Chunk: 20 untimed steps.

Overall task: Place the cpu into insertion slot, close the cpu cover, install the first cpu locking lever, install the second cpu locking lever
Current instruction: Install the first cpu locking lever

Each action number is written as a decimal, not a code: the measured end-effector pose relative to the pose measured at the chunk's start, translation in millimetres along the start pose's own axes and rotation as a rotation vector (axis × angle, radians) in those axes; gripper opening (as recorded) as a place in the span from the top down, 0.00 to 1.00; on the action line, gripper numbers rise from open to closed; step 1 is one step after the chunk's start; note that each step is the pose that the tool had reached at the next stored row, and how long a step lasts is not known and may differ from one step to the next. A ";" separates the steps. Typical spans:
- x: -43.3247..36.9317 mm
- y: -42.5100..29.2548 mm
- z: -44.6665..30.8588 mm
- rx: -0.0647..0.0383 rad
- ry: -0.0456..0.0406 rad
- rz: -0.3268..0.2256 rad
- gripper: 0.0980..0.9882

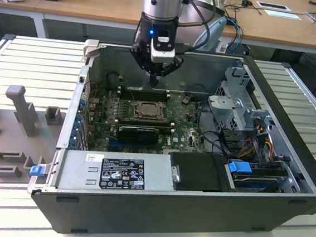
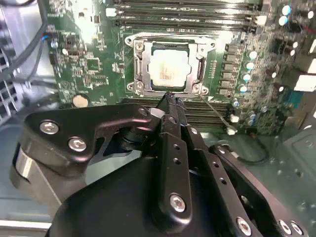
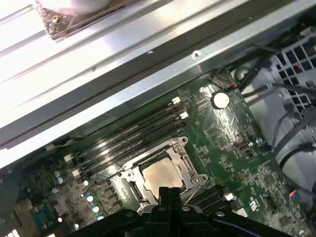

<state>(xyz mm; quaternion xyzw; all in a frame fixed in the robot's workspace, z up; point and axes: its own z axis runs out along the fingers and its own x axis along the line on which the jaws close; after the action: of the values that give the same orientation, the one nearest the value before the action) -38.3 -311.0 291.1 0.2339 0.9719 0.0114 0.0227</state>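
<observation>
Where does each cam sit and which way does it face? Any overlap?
Exterior view: apart from the robot, above the open computer case, looking down into it; the arm and gripper show.
Second wrist view: on the arm, looking along the shut gripper at the cpu.
First wrist view: on the arm, looking past the gripper at the cpu from another side.
Both wrist views share the cpu.

The silver-grey cpu (image 2: 170,70) lies flat in the insertion slot (image 2: 170,36), framed by the lowered cpu cover (image 2: 142,64).
</observation>
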 end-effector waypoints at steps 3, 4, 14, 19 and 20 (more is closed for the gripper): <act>0.0 0.0 0.0 -0.004 0.0033 -0.100 0.99; 0.0 0.0 0.0 -0.005 0.0042 -0.127 0.99; 0.0 0.0 0.0 -0.013 0.0112 -0.342 0.99; 0.0 0.0 0.0 -0.016 0.0137 -0.415 0.99; 0.0 0.0 0.0 -0.017 0.0141 -0.431 0.99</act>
<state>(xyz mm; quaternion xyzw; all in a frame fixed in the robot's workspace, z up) -38.3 -311.0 291.1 0.0206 0.9995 0.0160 0.0197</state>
